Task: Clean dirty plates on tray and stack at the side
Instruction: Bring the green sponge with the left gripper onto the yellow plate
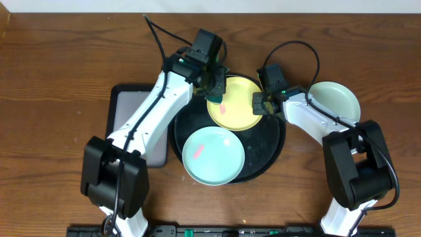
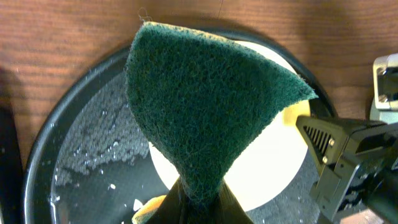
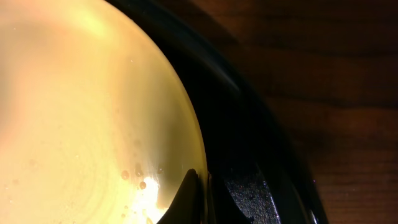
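Note:
The pale yellow plate (image 1: 238,105) lies at the back of the round black tray (image 1: 266,150) and carries a pink smear. My right gripper (image 1: 263,105) is shut on its right rim; in the right wrist view one finger is over the plate (image 3: 81,112) and the other is outside the rim, on the tray (image 3: 249,124) side. My left gripper (image 1: 214,89) is shut on a dark green scouring sponge (image 2: 205,106), held over the plate's left edge (image 2: 280,162). A mint-teal plate (image 1: 214,156) with a pink smear sits at the tray's front. Another teal plate (image 1: 334,100) rests on the table at the right.
A rectangular black-rimmed tray (image 1: 128,112) lies left of the round tray, partly under my left arm. Water drops cover the round tray's floor (image 2: 93,143). My right gripper's body (image 2: 348,155) sits close beside the sponge.

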